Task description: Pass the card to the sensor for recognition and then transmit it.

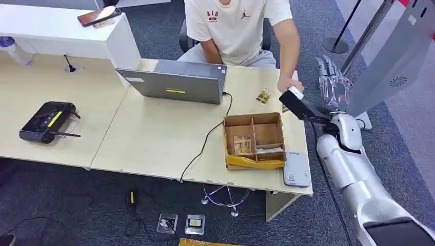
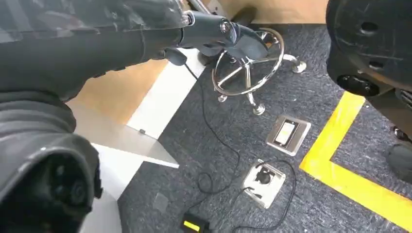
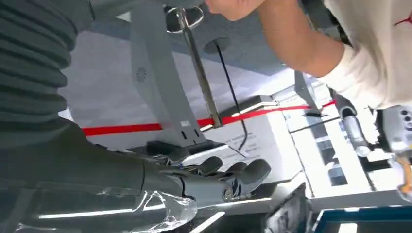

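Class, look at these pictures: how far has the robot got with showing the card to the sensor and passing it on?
Probably near the end. Done, apparently: no card is visible in the raised right hand, whose fingers are spread. In hand: a person's hand sits beside it at the desk edge, as if at the handover. Left: uncertain; more cards remain in the cardboard box.

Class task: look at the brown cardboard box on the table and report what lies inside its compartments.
The cardboard box has dividers. One front compartment holds clear, card-like items; a pale flat item lies beside them. The back compartments look empty. The yellow front edge hides the lowest part.
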`<state>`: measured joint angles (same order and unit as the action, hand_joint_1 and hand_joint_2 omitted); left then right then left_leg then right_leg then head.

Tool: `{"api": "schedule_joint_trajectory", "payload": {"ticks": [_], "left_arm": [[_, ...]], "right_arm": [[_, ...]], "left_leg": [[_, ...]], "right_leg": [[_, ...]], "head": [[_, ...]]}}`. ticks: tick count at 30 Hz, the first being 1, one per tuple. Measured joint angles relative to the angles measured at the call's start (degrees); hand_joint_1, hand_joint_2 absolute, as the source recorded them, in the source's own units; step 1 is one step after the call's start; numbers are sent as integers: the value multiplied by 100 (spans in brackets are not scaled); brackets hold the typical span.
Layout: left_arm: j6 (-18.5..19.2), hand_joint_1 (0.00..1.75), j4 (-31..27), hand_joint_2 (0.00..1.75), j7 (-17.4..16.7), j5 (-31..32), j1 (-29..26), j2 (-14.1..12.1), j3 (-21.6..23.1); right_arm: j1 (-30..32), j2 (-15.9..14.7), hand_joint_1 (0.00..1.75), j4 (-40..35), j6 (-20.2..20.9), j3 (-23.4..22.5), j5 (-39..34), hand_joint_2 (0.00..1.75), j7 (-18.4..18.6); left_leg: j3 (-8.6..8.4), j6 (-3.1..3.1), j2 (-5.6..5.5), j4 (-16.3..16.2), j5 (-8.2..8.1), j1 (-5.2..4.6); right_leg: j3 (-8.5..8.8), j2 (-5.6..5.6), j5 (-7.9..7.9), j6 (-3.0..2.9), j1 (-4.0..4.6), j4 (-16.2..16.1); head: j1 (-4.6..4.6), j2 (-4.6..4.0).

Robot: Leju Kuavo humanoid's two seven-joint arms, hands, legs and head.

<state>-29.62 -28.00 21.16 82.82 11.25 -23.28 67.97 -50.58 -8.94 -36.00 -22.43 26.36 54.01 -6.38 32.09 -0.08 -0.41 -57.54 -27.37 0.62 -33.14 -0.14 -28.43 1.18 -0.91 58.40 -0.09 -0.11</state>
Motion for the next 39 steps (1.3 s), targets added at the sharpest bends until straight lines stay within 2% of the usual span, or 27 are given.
{"api": "schedule_joint_trajectory", "payload": {"ticks": [2, 6, 10, 13, 17, 20, 23, 27, 30, 32, 39], "left_arm": [[-22, 0, 22, 0, -35, -9, -29, 2, 0], [-70, 0, 48, 0, -59, -72, -62, 4, 0], [-85, 0, 81, 0, -59, -201, -76, 24, 0], [-105, 0, 92, 0, -59, -332, -108, 31, 2], [-90, 0, 116, 0, -59, -585, -117, 48, 2], [-55, 0, 173, 0, -59, -719, -150, 59, 2], [-39, 0, 199, 0, -98, -750, -150, 87, 2], [-46, 0, 245, 0, -153, -741, -142, 125, 2], [-52, 0, 271, 0, -181, -721, -140, 155, 2], [-55, 0, 275, 0, -203, -704, -135, 171, 2], [-50, 0, 278, 0, -326, -564, -124, 216, 2]], "right_arm": [[144, -126, 0, -152, -137, -50, -182, 175, 35], [443, -378, 0, -539, -769, -314, -594, 175, 0], [765, -669, 0, -901, -1343, -733, -1023, 175, -254], [934, -878, 0, -1058, -1445, -1158, -1212, 175, -498], [1298, -1154, 0, -1143, -1451, -2187, -1795, 175, -1095], [1425, -1438, 0, -893, -1451, -3057, -2775, 175, -1627], [1694, -1711, 0, -447, -1451, -3951, -2948, 175, -1703], [2114, -1895, 0, 94, -1451, -4845, -2607, 175, -1417], [2458, -1923, 0, 502, -1451, -5389, -2450, 175, -1218], [2678, -1921, 0, 732, -1451, -5658, -2365, 175, -1046], [3385, -1788, 0, 1397, -1375, -6227, -2225, 175, -6]], "left_leg": [[0, 0, 0, 0, 0, 0], [1, 1, 0, -1, -1, -2], [1, 1, -5, -2, -1, -2], [-4, -3, 6, -3, -5, -3], [4, 2, -18, -5, -9, -7], [0, 4, -6, -7, -11, -8], [3, 11, -4, -7, -18, -9], [1, 9, 20, -6, -27, -8], [1, 3, 23, -5, -32, -4], [0, 2, 24, -3, -33, -4], [-1, 1, 22, -2, -33, 3]], "right_leg": [[0, 1, 0, 0, 0, -1], [-1, 1, 0, 0, -2, -3], [2, -6, 0, 0, -2, -4], [-2, 2, 0, 1, -3, -5], [2, -21, -1, 1, -7, -7], [-8, -5, -1, 1, -7, -9], [-7, -6, -1, 2, -8, -10], [-11, 12, -3, 2, -7, -11], [-11, 15, -5, 0, -4, -11], [-12, 16, -5, 0, -3, -10], [-10, 13, -9, -2, 2, -10]], "head": [[0, 0], [-2, 0], [0, 0], [-2, 0], [2, 0], [0, 0], [-4, 0], [-4, 0], [-2, 0], [-4, 0], [-4, 0]]}}
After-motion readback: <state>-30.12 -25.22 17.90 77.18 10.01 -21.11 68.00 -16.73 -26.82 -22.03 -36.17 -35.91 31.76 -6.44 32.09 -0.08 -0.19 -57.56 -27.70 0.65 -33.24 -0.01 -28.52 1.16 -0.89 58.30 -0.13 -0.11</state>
